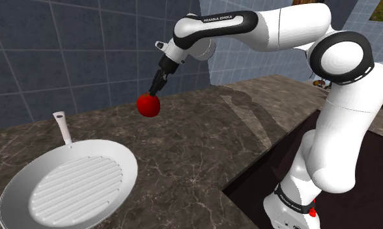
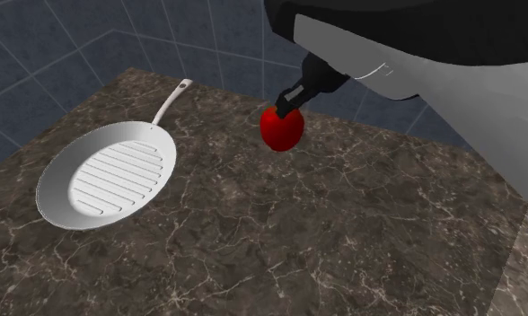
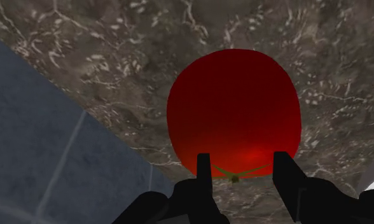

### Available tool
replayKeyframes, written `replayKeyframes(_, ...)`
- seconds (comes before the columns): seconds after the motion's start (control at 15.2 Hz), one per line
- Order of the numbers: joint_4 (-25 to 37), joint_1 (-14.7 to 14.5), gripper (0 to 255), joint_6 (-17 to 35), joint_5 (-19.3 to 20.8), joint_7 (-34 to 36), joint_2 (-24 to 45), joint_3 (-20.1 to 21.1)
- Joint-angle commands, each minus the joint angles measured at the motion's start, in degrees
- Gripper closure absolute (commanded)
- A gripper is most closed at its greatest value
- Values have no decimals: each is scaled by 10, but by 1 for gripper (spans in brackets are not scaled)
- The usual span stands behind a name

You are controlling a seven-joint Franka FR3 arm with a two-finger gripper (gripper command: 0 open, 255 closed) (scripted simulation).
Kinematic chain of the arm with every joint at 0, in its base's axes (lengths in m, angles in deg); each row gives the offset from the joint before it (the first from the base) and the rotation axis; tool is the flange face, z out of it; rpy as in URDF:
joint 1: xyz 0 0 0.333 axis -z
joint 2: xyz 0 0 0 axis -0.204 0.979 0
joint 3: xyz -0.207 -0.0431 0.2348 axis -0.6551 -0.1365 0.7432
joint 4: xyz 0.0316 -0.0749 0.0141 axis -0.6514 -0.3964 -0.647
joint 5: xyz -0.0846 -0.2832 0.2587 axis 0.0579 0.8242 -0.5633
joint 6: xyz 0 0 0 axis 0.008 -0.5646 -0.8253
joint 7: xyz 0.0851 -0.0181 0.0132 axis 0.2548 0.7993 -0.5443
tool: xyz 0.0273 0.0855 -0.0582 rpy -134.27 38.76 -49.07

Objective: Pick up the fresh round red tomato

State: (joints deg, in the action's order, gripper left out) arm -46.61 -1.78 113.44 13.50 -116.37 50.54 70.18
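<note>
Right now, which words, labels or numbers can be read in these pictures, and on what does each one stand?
"FRANKA EMIKA": white letters on the black band of the arm, in the shoulder view.
No writing can be seen on the tomato, the pan or the counter.

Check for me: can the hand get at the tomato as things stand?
Yes, it looks so: the hand is right at the tomato, its fingers seemingly clasping it at the stem end. The pan lies apart on the counter, not in the way.
</note>
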Motion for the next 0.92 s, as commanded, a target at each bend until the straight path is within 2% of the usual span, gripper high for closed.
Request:
replayKeyframes(0.0, 11, 0, 255, -12, 4, 8, -2, 0)
replayKeyframes(0.73, 84, 2, 255, -85, 23, 42, -9, -4)
replayKeyframes(0.86, 85, 2, 255, -87, 24, 43, -9, -4)
